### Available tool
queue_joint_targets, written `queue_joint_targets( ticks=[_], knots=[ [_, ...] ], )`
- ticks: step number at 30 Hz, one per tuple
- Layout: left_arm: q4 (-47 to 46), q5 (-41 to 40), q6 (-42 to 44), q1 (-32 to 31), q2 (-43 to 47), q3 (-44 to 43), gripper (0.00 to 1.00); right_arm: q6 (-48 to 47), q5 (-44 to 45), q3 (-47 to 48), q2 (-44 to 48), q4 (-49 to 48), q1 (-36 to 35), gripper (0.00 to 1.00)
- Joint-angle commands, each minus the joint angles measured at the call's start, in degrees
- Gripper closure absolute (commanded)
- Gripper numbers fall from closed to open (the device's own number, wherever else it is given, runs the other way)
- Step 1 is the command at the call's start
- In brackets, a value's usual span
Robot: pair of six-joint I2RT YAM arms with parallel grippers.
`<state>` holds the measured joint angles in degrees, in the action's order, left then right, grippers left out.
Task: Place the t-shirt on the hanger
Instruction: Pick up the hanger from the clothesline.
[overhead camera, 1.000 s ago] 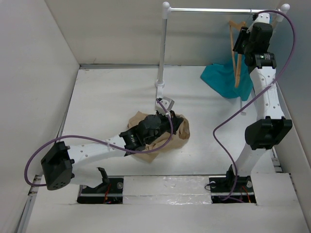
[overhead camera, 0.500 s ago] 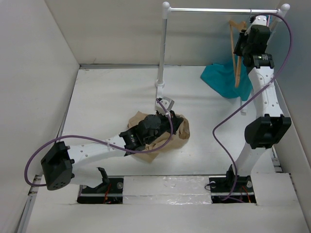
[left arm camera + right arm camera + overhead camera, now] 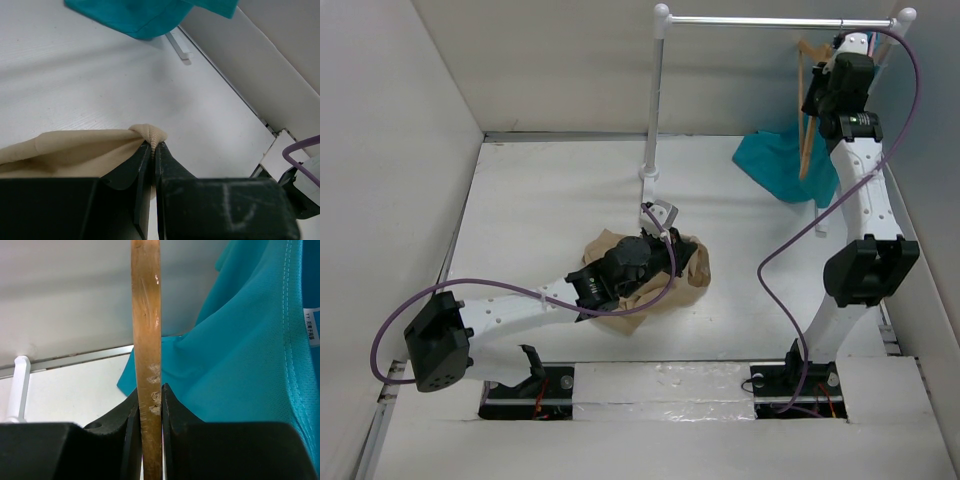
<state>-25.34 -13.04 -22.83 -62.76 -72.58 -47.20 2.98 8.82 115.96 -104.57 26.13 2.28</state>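
T-shirt [image 3: 697, 262] crumpled in a tan heap on the table [image 3: 540, 190], near the middle, just in front of the foot of the white post [image 3: 653, 110]. Partly hidden under the left arm's black wrist in the top view. Left gripper [image 3: 154, 149] well above the table, jaws pressed together on a small raised fold of the cloth. Fold bulging just past the fingertips, the rest of the shirt trailing off to the left in the wrist view, bare table beyond.

Hanger [image 3: 807, 130] well apart from the shirt, up at the far right, by the right end of the rail [image 3: 770, 20]. Hook end close to the rail; cannot tell whether actually hooked over it. One wooden limb slanting down toward the teal garment [image 3: 775, 165].

Right gripper [image 3: 150, 399] up at that height, jaws pinching the wood. In the wrist view, a black finger touching each side of the light-brown bar; bar upright, running out of the top of the frame, scuffed and chipped near the grip. Teal cloth filling the right of that view behind the bar, with a stitched seam and a small white label at the edge. Same garment bunched near the table's far right corner in the top view; hanging or lying, not clear.
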Motion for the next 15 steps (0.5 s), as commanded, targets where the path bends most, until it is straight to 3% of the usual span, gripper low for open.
queue_joint_targets(
  ticks=[1, 15],
  knots=[
    [-3.8, 0.4, 0.1, 0.3, 1.8, 0.6, 1.00, -1.4, 1.0, -0.2, 5.1, -5.7, -0.2, 1.00],
    [-3.7, 0.3, 0.2, 0.3, 3.9, 1.5, 1.00, -2.3, 2.1, -3.0, 9.6, -7.9, -1.2, 1.00]
  ],
)
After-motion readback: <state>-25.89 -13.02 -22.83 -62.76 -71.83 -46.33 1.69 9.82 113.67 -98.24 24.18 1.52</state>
